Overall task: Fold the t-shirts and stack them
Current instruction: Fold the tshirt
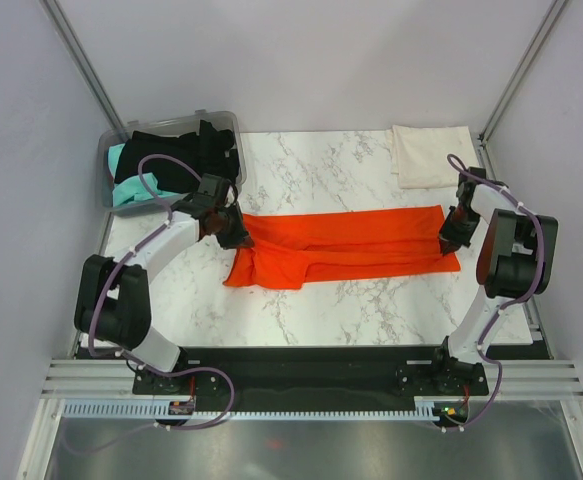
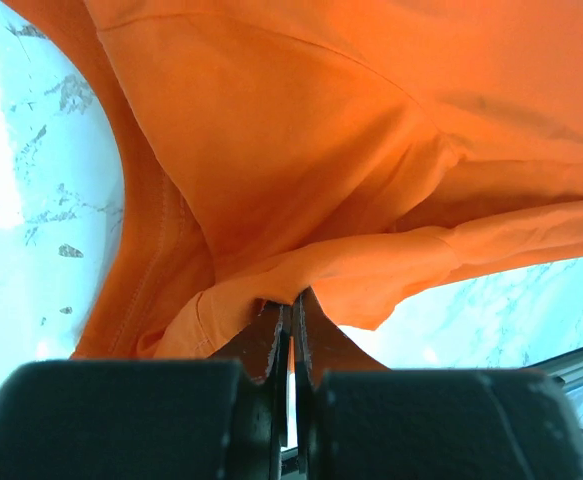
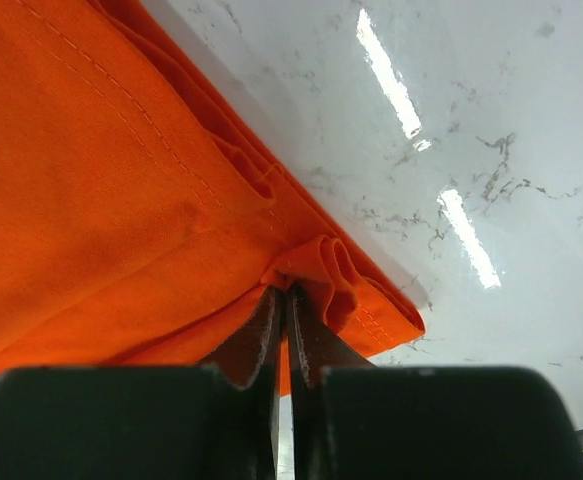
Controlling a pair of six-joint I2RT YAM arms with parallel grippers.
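While both arms pinch the orange-red t-shirt (image 1: 346, 245), it lies as a long band across mid table (image 1: 371, 310). L gripper (image 2: 289, 300) jaws nipped on left-end cloth, R gripper (image 3: 283, 295) on hem corner. Step prob. lengthwise fold. Next: open L gripper, let go of left end. Cream-white t-shirt (image 1: 431, 155) lies far R corner.

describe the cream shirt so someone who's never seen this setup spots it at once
On the white marble table, look to the far right corner. A folded cream t-shirt lies flat there, alone. It is the only pale cloth: the orange-red t-shirt stretches across the middle, and the black and teal t-shirts sit in the bin far left.
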